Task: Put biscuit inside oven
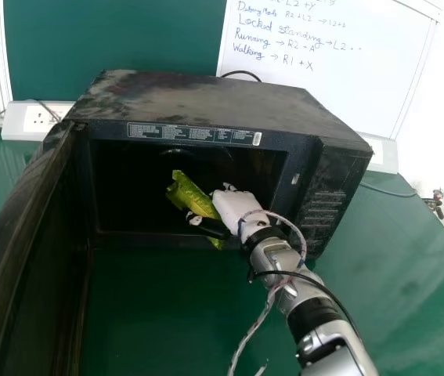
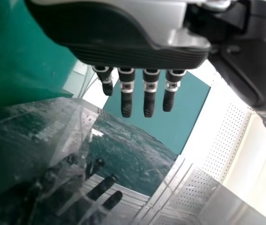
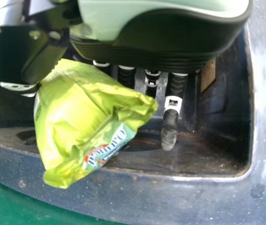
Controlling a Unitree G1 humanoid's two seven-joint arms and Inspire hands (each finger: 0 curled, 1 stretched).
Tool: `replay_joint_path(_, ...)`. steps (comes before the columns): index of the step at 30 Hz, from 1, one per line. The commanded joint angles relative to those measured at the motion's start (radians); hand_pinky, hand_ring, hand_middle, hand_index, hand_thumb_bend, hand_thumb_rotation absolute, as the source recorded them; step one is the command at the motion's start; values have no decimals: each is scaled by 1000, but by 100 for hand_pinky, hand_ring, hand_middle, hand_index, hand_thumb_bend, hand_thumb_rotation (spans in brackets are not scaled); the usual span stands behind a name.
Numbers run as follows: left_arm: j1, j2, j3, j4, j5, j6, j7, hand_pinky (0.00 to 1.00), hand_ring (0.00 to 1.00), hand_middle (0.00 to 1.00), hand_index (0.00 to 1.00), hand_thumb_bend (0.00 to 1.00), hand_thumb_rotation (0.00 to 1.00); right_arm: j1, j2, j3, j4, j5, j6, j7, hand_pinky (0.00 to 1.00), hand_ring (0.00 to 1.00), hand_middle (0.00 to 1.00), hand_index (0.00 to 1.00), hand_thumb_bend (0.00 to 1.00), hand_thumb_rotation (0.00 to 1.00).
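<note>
A green, smooth tabletop (image 1: 175, 313) carries the black, box-shaped microwave oven (image 1: 206, 94) in front of me, its top dusty. Behind it are a dark green wall panel (image 1: 120, 39) and, to the right, a whiteboard (image 1: 347, 78) with handwriting. A white socket strip (image 1: 41, 117) sits behind the oven's left corner. The oven's dark door (image 1: 30, 235) stands swung open on the left, jutting toward me as a barrier on that side of the opening. Light braided wires (image 1: 265, 313) dangle from my right wrist.

My right hand (image 1: 237, 207) is at the opening, gripping the shiny yellow-green biscuit packet (image 1: 194, 200) between thumb and fingers; the packet is tilted, in front of the dark cavity. My left hand (image 2: 123, 49) has its fingers straight, holding nothing, near a smeared, glossy panel (image 2: 11, 131) that reflects them.
</note>
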Motion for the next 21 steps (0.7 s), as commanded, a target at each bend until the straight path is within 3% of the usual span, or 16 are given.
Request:
replay_joint_path(1, 21, -16, -9, -9, 1, 3, 8, 82, 89, 92, 95, 100, 49, -37, 17, 4, 19, 20, -2, -27, 32, 39, 45, 51, 53, 0)
replay_joint_path(21, 39, -25, -24, -24, 1, -3, 6, 88, 93, 95, 95, 100, 49, -89, 53, 84, 91, -8, 11, -38, 27, 36, 46, 50, 53, 0)
